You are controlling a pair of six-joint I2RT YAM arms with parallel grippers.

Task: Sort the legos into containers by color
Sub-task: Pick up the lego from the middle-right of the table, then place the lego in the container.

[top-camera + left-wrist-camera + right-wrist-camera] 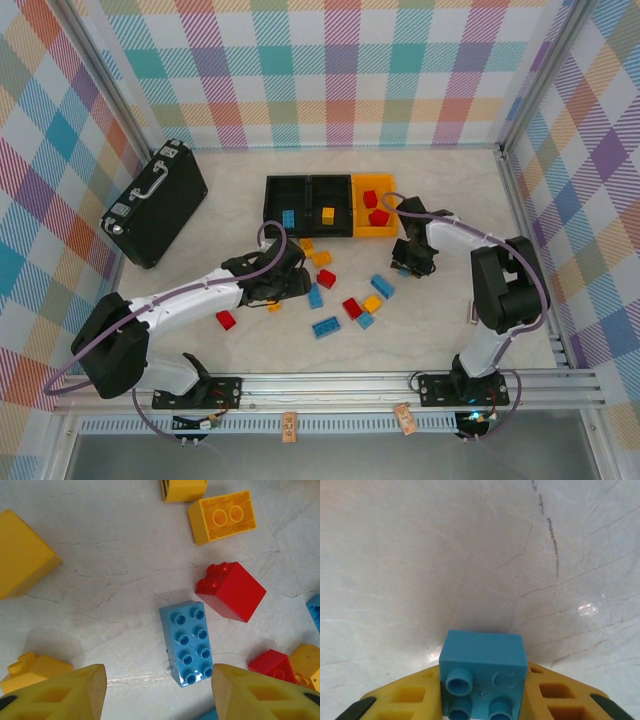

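Our right gripper (408,262) is pinched tight on a small blue brick (483,655), its studs facing the wrist camera, with bare table beyond it. Outward from there, the nearest container is the yellow-orange bin (362,230) with red bricks (370,198) in it, just to the far left. Further left is the middle black bin (318,195) with a yellow brick (327,214). Last comes the left black bin (272,200), which holds a blue brick (288,218). We judge the carry runs far and well leftward, past two bins.

Our left gripper (157,680) stands spread above a long blue brick (187,642). The brick's long axis points away from the fingers, and it sits off-centre toward the right finger. This arm is the nearer one to the blue bin.
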